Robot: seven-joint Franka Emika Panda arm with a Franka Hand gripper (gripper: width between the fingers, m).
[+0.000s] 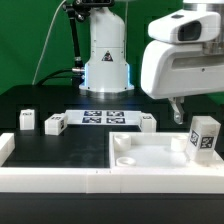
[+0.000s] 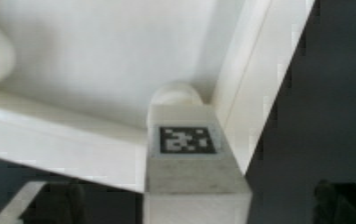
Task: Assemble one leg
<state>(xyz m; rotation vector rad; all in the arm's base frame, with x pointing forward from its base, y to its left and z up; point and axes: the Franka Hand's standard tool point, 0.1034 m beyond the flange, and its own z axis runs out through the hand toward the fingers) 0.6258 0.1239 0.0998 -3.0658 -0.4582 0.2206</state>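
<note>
Leg [image 1: 205, 136] upright on white panel [image 1: 150, 152], just below wide-open, empty end effector [image 1: 178, 113], fingers clear of it.

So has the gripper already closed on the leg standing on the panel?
No: in the wrist view the leg stands free between the open gripper's fingers, which flank it without touching.

The exterior view looks low across the black table [image 1: 60, 140] toward the arm's base, fairly near; the wrist view looks steeply down, very close; both share the small white tagged plastic leg [image 1: 205, 137] [image 2: 196, 150] standing on the large flat white square panel [image 1: 150, 155] [image 2: 104, 80]
</note>
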